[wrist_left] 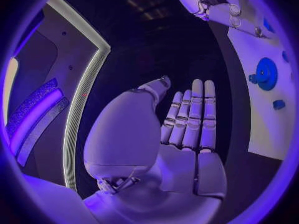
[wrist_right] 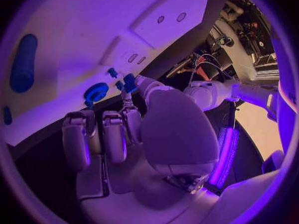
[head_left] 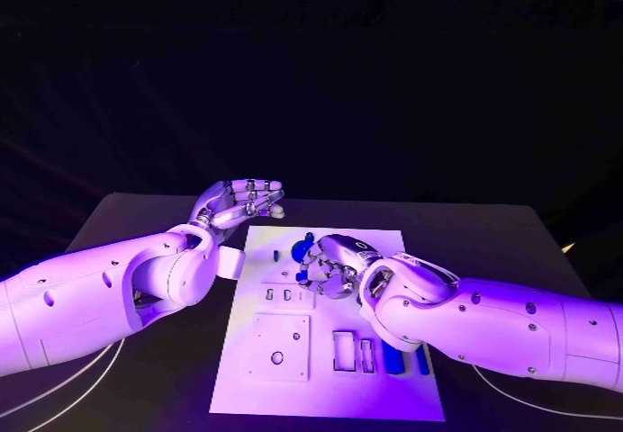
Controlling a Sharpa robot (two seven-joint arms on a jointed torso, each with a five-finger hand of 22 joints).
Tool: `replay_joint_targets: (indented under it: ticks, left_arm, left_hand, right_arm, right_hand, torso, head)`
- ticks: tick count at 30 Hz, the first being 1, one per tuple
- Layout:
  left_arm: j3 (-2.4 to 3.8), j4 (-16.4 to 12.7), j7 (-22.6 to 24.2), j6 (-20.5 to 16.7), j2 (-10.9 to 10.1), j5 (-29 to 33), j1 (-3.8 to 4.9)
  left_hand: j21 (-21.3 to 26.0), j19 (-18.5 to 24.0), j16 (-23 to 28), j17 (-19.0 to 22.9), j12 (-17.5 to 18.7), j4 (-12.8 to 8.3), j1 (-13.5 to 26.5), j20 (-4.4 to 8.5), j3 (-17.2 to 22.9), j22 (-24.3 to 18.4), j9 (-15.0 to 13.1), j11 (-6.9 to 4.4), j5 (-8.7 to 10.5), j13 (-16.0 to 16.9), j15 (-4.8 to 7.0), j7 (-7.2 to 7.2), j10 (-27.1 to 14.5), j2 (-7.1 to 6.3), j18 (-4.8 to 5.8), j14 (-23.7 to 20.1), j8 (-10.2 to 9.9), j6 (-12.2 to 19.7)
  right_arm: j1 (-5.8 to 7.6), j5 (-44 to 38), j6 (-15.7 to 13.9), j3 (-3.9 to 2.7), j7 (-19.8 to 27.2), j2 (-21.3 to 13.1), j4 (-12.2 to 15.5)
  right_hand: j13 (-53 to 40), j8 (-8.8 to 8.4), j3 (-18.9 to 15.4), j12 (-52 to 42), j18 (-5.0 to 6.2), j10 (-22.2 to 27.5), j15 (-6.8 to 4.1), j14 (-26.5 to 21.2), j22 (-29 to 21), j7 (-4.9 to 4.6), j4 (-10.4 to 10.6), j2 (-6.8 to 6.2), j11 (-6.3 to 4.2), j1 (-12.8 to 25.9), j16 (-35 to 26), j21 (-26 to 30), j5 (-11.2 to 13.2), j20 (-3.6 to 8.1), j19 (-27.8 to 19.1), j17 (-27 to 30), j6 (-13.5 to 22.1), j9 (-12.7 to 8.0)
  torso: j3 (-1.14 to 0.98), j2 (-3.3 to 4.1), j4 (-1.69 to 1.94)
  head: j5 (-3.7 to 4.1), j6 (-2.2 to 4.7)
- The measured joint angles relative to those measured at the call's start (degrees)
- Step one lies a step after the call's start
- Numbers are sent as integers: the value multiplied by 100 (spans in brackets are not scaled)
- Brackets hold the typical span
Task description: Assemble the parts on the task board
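Note:
The white task board (head_left: 325,378) lies in the middle of the black table. My right hand (head_left: 334,268) hovers over its far half and pinches a small blue part (wrist_right: 129,83) between thumb and a fingertip, close to a round blue part (wrist_right: 95,92) standing on the board. My left hand (head_left: 238,203) is held up beside the board's far left corner, palm flat and fingers (wrist_left: 193,114) straight, with nothing in it. In the left wrist view the round blue part (wrist_left: 266,73) sits on the board (wrist_left: 261,129), with another small blue part (wrist_left: 279,104) near it.
Two long blue parts (head_left: 393,358) lie at the board's near right, beside rectangular slots (head_left: 344,349). A raised square plate with holes (head_left: 279,344) takes up the near left of the board. A small blue piece (head_left: 275,255) lies near the far left edge.

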State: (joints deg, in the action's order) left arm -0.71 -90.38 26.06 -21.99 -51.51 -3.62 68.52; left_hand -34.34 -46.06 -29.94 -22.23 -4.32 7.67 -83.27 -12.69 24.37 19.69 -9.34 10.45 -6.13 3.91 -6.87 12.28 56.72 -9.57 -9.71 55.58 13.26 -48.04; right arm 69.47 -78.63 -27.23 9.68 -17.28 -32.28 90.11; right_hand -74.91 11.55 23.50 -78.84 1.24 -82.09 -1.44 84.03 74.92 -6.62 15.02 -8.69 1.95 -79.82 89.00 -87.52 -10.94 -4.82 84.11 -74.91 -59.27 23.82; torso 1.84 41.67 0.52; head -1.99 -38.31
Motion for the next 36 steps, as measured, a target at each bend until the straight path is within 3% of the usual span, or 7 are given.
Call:
replay_joint_targets:
  ticks: [14,19,36]
  left_arm:
    - [0,3,-8,0,12,5,0]
    - [0,5,-14,1,13,6,0]
    - [0,21,-30,3,10,9,0]
  left_hand:
    - [0,0,0,1,0,0,0,0,0,-1,1,0,0,0,0,0,0,0,-1,0,0,0]
    - [0,20,0,1,0,0,31,-20,0,11,-6,0,0,0,0,0,0,30,0,-41,0,0]
    - [0,20,0,2,0,17,30,-20,-17,10,-5,0,0,0,0,0,0,30,0,-41,0,0]
  right_arm:
    - [-212,-436,105,18,-439,303,-180]
    - [-248,-537,129,20,-518,336,-201]
    - [-290,-687,130,13,-548,379,-218]
  right_hand:
    - [0,90,-25,0,1,-22,0,0,-1,0,25,-74,-21,150,0,0,-39,0,0,-2,1,43]
    - [0,96,-26,0,2,-21,0,0,-1,0,25,-104,-21,181,0,0,-12,0,0,-4,1,155]
    - [0,98,-41,0,2,-21,0,0,3,-2,40,-158,-21,234,0,0,-11,21,-21,-3,5,160]
  torso:
    - [-4,5,3]
    - [-5,6,5]
    - [-3,2,4]
  head:
    - [-32,-41]
    - [-40,-57]
    - [-52,-81]
